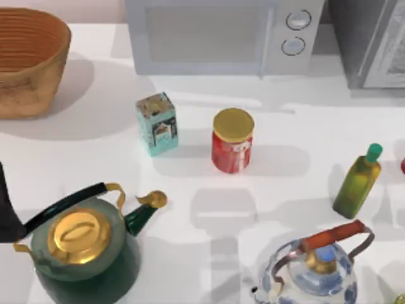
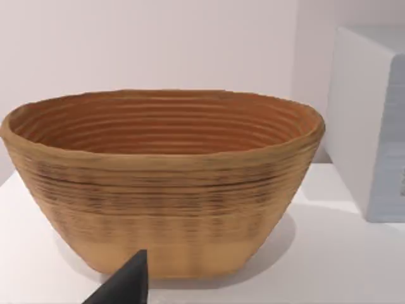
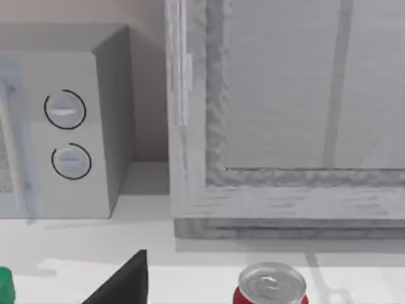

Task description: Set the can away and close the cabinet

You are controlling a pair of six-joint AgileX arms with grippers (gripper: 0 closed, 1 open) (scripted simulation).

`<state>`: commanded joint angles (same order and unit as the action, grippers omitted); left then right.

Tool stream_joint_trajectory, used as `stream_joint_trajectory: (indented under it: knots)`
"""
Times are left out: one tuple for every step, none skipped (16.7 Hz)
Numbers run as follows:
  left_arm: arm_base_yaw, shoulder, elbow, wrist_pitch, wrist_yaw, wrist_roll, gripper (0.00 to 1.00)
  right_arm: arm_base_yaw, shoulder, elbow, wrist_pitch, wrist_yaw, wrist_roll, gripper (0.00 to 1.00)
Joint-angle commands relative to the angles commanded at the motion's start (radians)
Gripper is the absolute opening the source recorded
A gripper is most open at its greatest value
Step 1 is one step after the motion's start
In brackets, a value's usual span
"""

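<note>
The red can (image 3: 271, 288) stood upright on the table (image 3: 76, 247), long axis vertical, silver top up, just before the cabinet (image 3: 285, 126); the right pincer (image 3: 126, 284) hung near it, its grip impossible to tell; the left pincer (image 2: 126, 286) faced the basket (image 2: 164, 190), its grip likewise untellable.

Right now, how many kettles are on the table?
2. A green kettle with a gold lid sits at the front left of the table; a blue-and-white kettle sits at the front right, partly cut off by the picture's edge.
</note>
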<state>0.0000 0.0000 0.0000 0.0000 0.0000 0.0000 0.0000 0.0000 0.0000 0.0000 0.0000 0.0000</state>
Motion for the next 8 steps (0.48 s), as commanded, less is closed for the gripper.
stream_joint_trajectory:
  knots:
    - [0.000,0.000,0.000,0.000,0.000,0.000,1.00,0.000,0.000,0.000,0.000,0.000,0.000,1.00]
    - [0.000,0.000,0.000,0.000,0.000,0.000,1.00,0.000,0.000,0.000,0.000,0.000,0.000,1.00]
    - [0.000,0.000,0.000,0.000,0.000,0.000,1.00,-0.002,0.009,0.008,0.010,0.003,0.003,1.00]
    - [0.000,0.000,0.000,0.000,0.000,0.000,1.00,-0.005,0.028,0.024,0.031,0.009,0.007,1.00]
    - [0.000,0.000,0.000,0.000,0.000,0.000,1.00,-0.009,0.056,0.048,0.061,0.016,0.011,1.00]
    - [0.000,0.000,0.000,0.000,0.000,0.000,1.00,-0.012,0.094,0.080,0.101,0.024,0.013,1.00]
    - [0.000,0.000,0.000,0.000,0.000,0.000,1.00,-0.015,0.141,0.116,0.151,0.032,0.015,1.00]
    - [0.000,0.000,0.000,0.000,0.000,0.000,1.00,-0.017,0.198,0.153,0.208,0.039,0.015,1.00]
